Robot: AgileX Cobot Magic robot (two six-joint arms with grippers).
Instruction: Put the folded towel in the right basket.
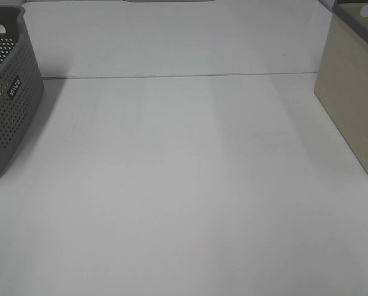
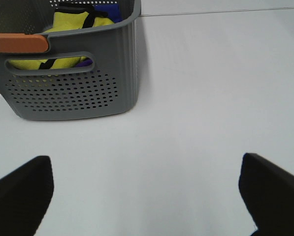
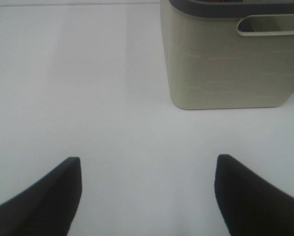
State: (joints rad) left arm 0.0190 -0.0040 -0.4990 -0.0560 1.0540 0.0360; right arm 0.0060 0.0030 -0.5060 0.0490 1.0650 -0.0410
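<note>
The right basket [image 1: 351,92] is beige with a dark grey rim and stands at the table's right edge. It also shows in the right wrist view [image 3: 230,64], ahead of my right gripper [image 3: 147,161], which is open and empty over bare table. My left gripper [image 2: 147,164] is open and empty, a short way in front of the grey perforated left basket [image 2: 73,93]. That basket holds yellow fabric with black bands [image 2: 70,22] and a blue-purple piece [image 2: 113,12]. I cannot tell whether either is the folded towel. No towel lies on the table. Neither gripper shows in the exterior high view.
The grey basket [image 1: 8,105] stands at the table's left edge. An orange-brown bar [image 2: 17,43] lies along its near rim. A seam [image 1: 171,76] runs across the white table [image 1: 184,185] towards the back.
</note>
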